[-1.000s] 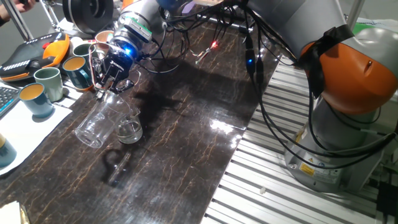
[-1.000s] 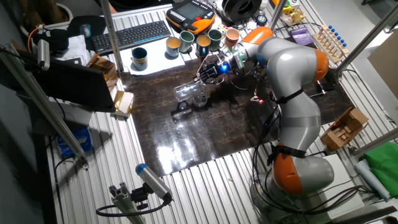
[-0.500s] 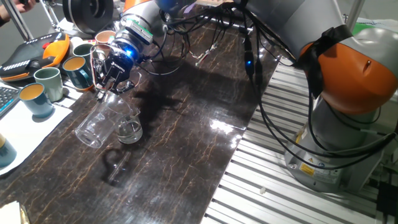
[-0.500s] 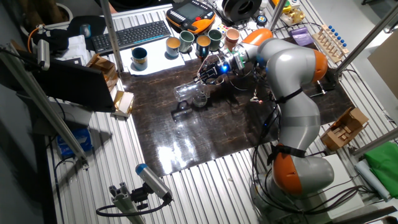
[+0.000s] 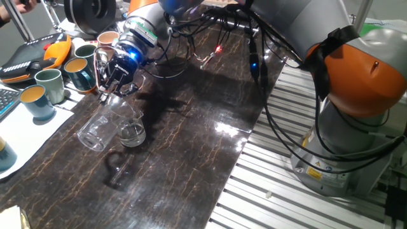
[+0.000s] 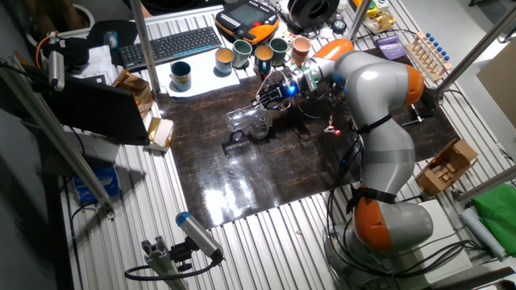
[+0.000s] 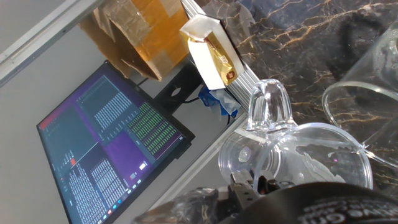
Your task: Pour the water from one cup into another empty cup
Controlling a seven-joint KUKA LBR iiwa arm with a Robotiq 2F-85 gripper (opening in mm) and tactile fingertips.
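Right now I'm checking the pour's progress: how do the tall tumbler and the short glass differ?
The tall tumbler is tipped steeply on its side, gripped near its rim by the hand; the short glass stands upright on the table. The tumbler is longer and tapered; the glass is squat. The tumbler's base points away from the hand, its rim beside the glass. A glinting layer shows in the glass. Both are clear; the tumbler has a handle.

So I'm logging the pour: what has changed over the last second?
Hardly anything. The hand has dipped slightly beside the shorter glass, and still holds the taller tumbler tipped on its side, rim low beside that glass. The mugs have not moved.
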